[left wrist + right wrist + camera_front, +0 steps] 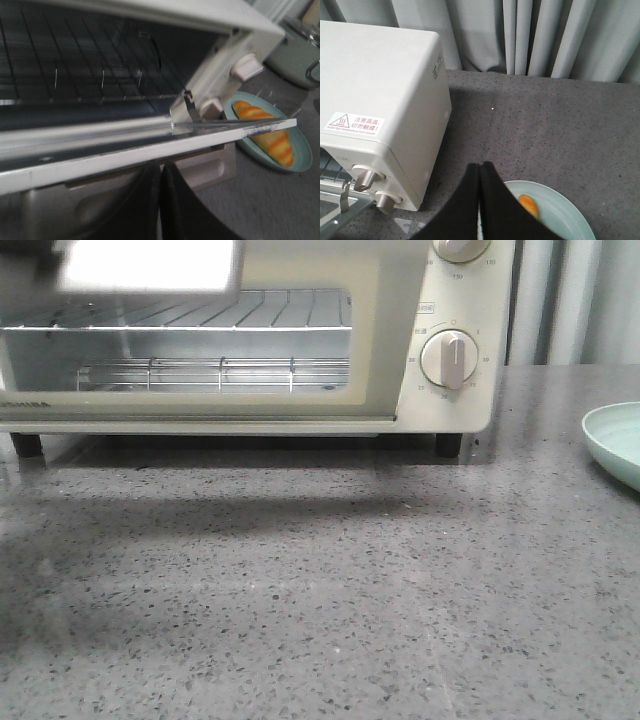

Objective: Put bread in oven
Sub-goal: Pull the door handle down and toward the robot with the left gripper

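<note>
Oven [440, 300] door [150, 145] is partway down, still steeply tilted. My left gripper [160, 200] sits just under the door's front edge, fingers pressed together, nothing between them. Whether they touch the door I can't tell. Wire rack [200, 312] inside is bare, cavity has room.

Bread [265, 131] lies on the pale green plate [300, 150], on the desk [320, 620] just right of the oven, not yet picked up. Plate sits on the dial [450, 358] side, so it's my right arm's reach.

My right gripper [480, 210] hangs above the plate [560, 210], fingers together, empty; one end of the bread [527, 204] peeks out beside them. It must spread before it can go down on the roll.

Judgement: door-opening stage, not finished. Risk: glossy tapered crust may slip in a narrow pinch.
</note>
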Robot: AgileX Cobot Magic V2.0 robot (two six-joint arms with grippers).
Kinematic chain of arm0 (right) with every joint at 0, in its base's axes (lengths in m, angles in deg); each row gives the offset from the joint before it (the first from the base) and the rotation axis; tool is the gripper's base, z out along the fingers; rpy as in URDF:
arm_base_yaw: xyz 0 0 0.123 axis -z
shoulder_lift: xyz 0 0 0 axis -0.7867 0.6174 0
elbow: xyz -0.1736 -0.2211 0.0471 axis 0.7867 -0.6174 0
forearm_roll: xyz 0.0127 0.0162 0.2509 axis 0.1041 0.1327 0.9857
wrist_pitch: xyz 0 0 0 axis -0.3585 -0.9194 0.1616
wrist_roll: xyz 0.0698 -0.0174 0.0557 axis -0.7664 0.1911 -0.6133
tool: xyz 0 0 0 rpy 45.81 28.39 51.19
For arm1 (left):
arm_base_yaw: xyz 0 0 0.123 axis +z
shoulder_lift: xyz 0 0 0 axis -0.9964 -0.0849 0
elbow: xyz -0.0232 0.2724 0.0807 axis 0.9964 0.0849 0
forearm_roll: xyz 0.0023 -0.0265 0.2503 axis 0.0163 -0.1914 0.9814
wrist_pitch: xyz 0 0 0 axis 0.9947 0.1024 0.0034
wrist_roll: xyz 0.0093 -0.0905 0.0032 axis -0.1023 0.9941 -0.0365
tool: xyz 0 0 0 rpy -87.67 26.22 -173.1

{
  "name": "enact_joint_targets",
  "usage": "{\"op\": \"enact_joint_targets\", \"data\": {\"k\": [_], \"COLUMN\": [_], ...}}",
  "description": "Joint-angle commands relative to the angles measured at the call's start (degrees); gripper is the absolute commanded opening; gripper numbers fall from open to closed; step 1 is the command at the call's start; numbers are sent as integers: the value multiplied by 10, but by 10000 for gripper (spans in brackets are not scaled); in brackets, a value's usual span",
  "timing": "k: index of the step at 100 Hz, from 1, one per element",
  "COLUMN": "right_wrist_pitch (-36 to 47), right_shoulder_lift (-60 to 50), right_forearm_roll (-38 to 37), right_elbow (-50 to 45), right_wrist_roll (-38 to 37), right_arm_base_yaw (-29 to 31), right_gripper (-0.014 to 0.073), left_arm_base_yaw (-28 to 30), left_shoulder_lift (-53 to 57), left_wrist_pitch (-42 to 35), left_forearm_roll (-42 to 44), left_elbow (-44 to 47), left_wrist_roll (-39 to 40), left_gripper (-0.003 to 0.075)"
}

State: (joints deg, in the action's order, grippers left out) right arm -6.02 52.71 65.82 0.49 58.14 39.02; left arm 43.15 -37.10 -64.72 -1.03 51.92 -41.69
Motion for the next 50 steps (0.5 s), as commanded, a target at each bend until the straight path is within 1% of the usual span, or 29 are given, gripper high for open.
{"op": "enact_joint_targets", "data": {"k": [1, 12, 23, 29, 40, 45, 50], "right_wrist_pitch": [34, 19, -15, -36, -68, -81, -96], "right_shoulder_lift": [-2, -2, -2, 3, 11, 11, 17], "right_forearm_roll": [-12, -12, -15, -27, -58, -73, -85], "right_elbow": [19, 19, 19, 19, 18, 18, 18], "right_wrist_roll": [5, 5, 5, 5, 5, 5, 5], "right_arm_base_yaw": [-1, -1, -1, -1, -1, -1, -1], "right_gripper": [-70, -70, -70, -69, -62, -41, 8], "left_arm_base_yaw": [-24, -73, -111, -112, -96, -85, -74], "left_shoulder_lift": [43, 122, 184, 202, 211, 211, 211], "left_wrist_pitch": [37, 38, 27, 35, 80, 96, 105], "left_forearm_roll": [-39, -55, -8, 30, 103, 154, 200], "left_elbow": [32, 33, 13, -4, -47, -65, -82], "left_wrist_roll": [-1, -1, -2, -2, -2, -2, -2], "left_gripper": [-22, -22, -22, -22, -22, -22, -22]}}
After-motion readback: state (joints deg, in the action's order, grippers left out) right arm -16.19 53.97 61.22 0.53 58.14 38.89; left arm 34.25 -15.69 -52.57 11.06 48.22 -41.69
